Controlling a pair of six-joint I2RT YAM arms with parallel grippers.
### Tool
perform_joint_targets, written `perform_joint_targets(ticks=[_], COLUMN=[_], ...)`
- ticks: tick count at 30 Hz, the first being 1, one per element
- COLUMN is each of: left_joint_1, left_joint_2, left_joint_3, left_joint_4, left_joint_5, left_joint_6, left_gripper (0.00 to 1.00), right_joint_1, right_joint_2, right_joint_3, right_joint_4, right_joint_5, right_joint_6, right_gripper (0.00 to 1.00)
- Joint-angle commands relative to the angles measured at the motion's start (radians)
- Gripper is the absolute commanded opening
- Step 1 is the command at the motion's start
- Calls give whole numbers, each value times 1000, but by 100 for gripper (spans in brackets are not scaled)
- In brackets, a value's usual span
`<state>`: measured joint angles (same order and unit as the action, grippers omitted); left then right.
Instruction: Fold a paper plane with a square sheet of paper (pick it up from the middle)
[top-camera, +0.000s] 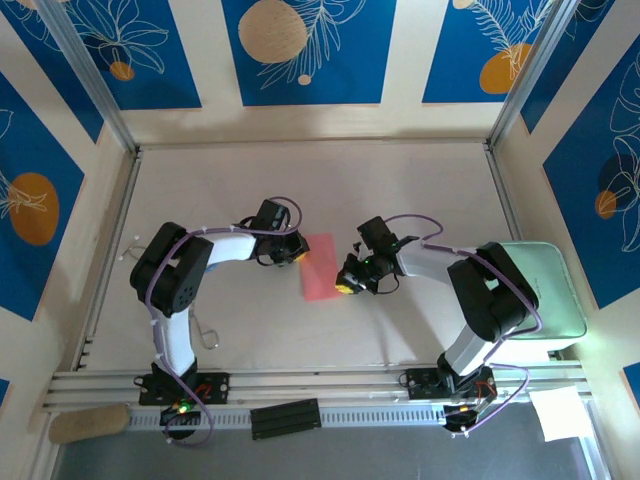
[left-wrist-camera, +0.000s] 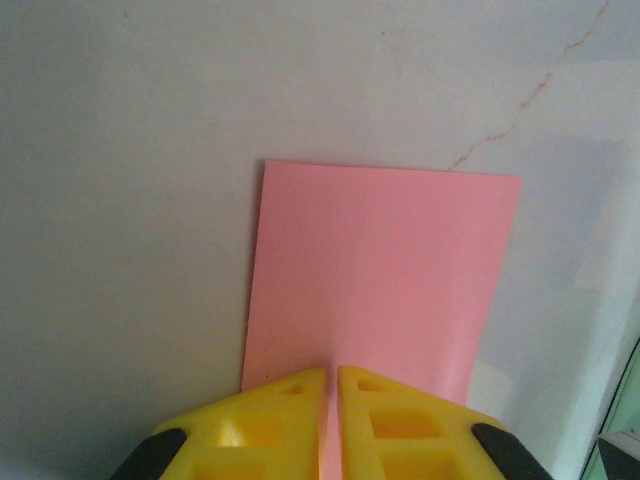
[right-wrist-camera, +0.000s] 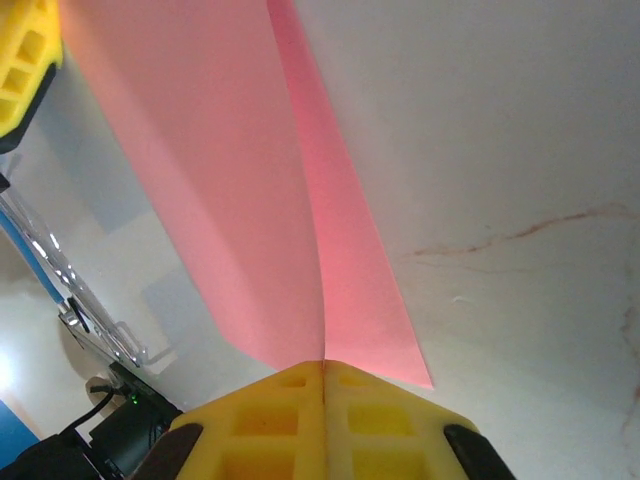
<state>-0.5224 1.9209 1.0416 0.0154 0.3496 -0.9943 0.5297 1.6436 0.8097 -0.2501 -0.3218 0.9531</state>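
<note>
Two claws, both mine, both closed on one pink sheet.

Item 1. Left claw (left-wrist-camera: 330, 380): yellow fingers (left-wrist-camera: 270, 420) drawn almost together, with a thin slit between them that shows pink. It pinches the sheet (left-wrist-camera: 380, 280) by its near edge. From this wrist the sheet reads as a smooth rectangle lying flat, spreading away from the tips.

Item 2. Right claw (right-wrist-camera: 323, 368): fingers pressed tight with no gap, nipping the sheet's opposite edge. Here the sheet is in two layers that meet at my fingertips. A broad one lifts away to the left and a narrow strip lies on the desk. A finger of my left claw shows at the upper left corner of this view.

Item 3. Position, from above: the sheet sits mid-desk between my two claws. The left claw is at its upper left corner and the right claw at its lower right edge.

Item 4. Desk (top-camera: 400, 190): pale, with a thin brownish crack (right-wrist-camera: 520, 235) just right of the sheet.

Item 5. Green pad (top-camera: 550, 290): at the desk's right side, beside my right arm and well apart from the sheet.
</note>
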Motion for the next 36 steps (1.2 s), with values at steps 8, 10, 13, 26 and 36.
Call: perform_joint_targets(ticks=[8,10,13,26,36], left_joint_1=[-6,-6,-7,-5,-7], left_joint_2=[36,36,38,33,36], left_joint_3=[-25,-26,-24,-22,-26], left_joint_4=[-52,-54,-54,-56,-54], left_joint_5=[-21,-20,-20,-10,-9], left_joint_6=[5,6,7,14,15], left_gripper=[14,14,14,14,13], right_joint_1=[16,24,36,82,87], right_joint_2=[22,43,82,221,254], right_joint_3=[96,121,162,268,255], right_joint_4=[-15,-11,1,24,91], right_joint_5=[-52,-60,-62,-44,10], right_joint_6=[-43,-45,-46,-47,5], right_gripper=[3,3,3,2,2])
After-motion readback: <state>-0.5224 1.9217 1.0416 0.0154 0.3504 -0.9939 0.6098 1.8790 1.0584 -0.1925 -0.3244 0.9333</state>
